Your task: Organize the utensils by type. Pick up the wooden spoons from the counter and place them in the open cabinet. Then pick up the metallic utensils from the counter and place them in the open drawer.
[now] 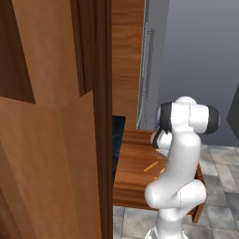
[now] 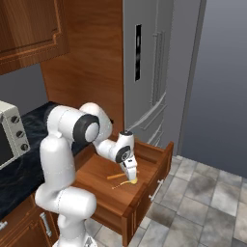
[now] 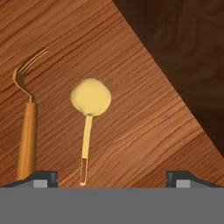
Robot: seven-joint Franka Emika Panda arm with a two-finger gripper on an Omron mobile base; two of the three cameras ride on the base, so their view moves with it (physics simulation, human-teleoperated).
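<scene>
Home kitchen: steel fridge (image 2: 154,72), wood cabinets (image 2: 29,29), dark counter (image 2: 29,159) w/ toaster oven (image 2: 9,132), tiled floor (image 2: 202,202).

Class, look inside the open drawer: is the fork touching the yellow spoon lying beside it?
Apart. The hand view shows a strip of bare wooden drawer floor all the way between the fork and the spoon.

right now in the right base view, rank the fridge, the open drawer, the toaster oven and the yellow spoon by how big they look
1. fridge, largest.
2. open drawer.
3. toaster oven, cut off by the left edge, so its full size is unsure.
4. yellow spoon, smallest, lying in the drawer beside the fork.
</scene>
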